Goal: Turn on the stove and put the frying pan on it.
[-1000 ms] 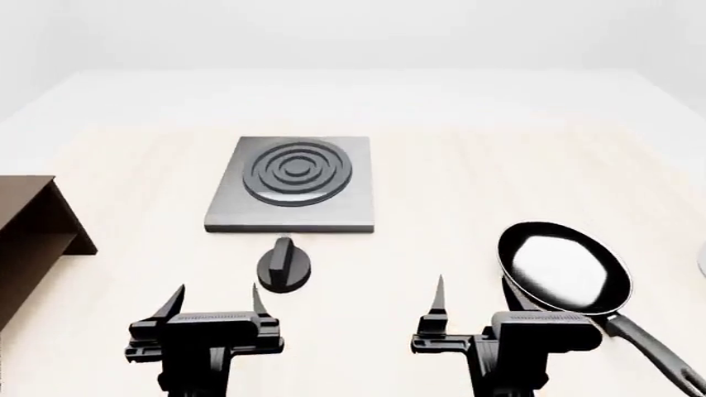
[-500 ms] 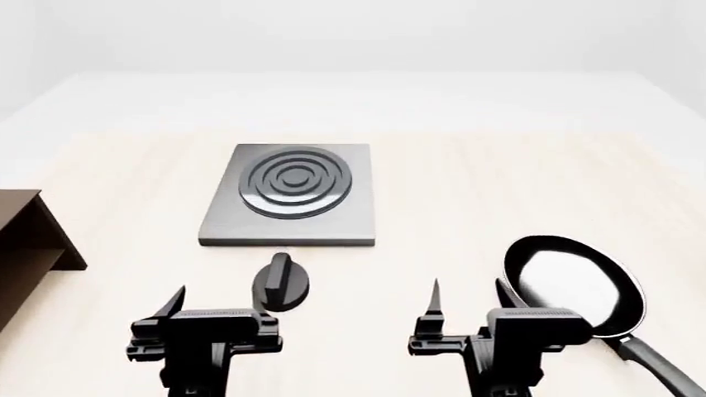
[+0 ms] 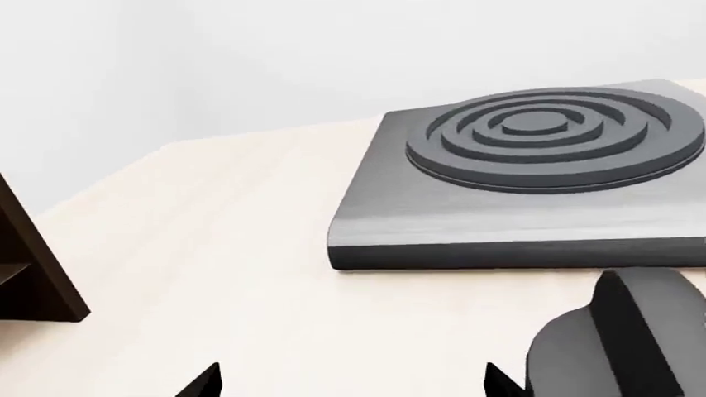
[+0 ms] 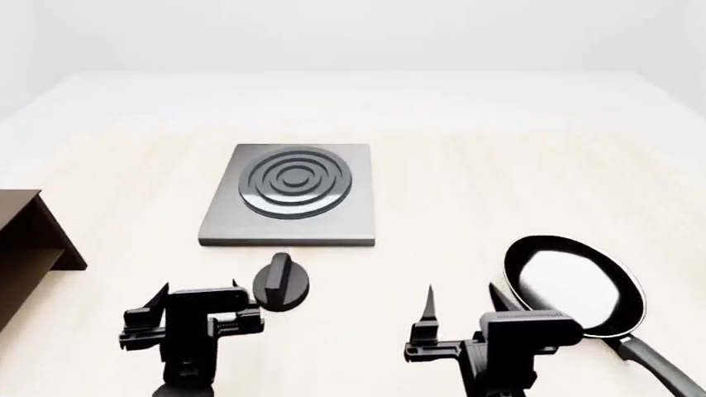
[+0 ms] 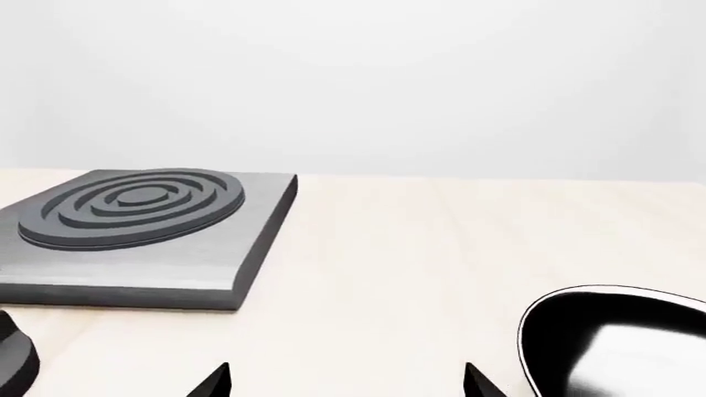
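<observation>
Grey metal dominates the pale wooden table point(image 4: 464, 165), where the stove point(image 4: 293, 196) sits flat with nothing on its dark concentric burner rings point(image 4: 296, 179); both halves of the job look undone. Every place below is given from that stove.

Nearer the robot and off to its right, well apart from the slab, the frying pan point(image 4: 574, 285) lies on the wood, glossy inside facing up, its long black handle point(image 4: 660, 366) trailing toward the robot's side; the right wrist view catches its black rim low at the edge. At the far left edge, also well apart from the stove, stands a brown shelf-like block point(image 4: 28, 240).

Just beside the stove's near edge sits the small black round knob point(image 4: 280, 284), its ridge roughly in line with the burner; whether it marks on or off cannot be read. Nothing shows heat.

Nearest the robot, the left gripper point(image 4: 198, 310) hovers with jaws spread and empty, close to the knob but seemingly not touching it. The right gripper point(image 4: 461, 306) hangs likewise unclenched and empty, close beside the pan, without contact.

By appearances, turning the knob comes first, then lifting the pan onto the rings.
</observation>
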